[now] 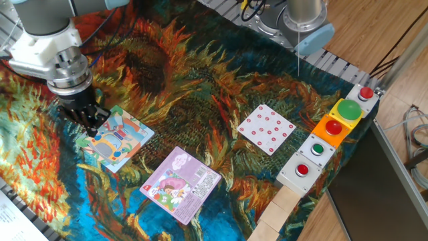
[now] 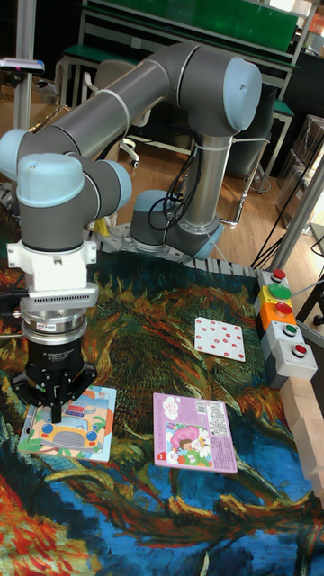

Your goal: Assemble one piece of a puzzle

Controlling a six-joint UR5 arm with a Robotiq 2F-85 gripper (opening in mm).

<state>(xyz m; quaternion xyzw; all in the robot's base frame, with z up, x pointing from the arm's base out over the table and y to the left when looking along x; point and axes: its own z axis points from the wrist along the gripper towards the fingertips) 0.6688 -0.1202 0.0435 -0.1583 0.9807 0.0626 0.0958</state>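
The puzzle (image 1: 119, 138) is a flat square board in pale blue and green with an orange vehicle picture, and it lies on the painted cloth at the left. In the tall fixed view the puzzle (image 2: 76, 427) sits at the lower left. My gripper (image 1: 92, 122) points down over the board's far left corner. Its fingers (image 2: 56, 407) are drawn together, their tips at or just above the board. No separate piece shows between them; the fingers hide that corner.
A purple-pink square puzzle (image 1: 180, 183) lies right of the board. A white card with red dots (image 1: 266, 128) lies further right. A row of button boxes (image 1: 331, 130) and wooden blocks (image 1: 275, 214) line the right edge. A second arm's base (image 1: 304, 20) stands at the back.
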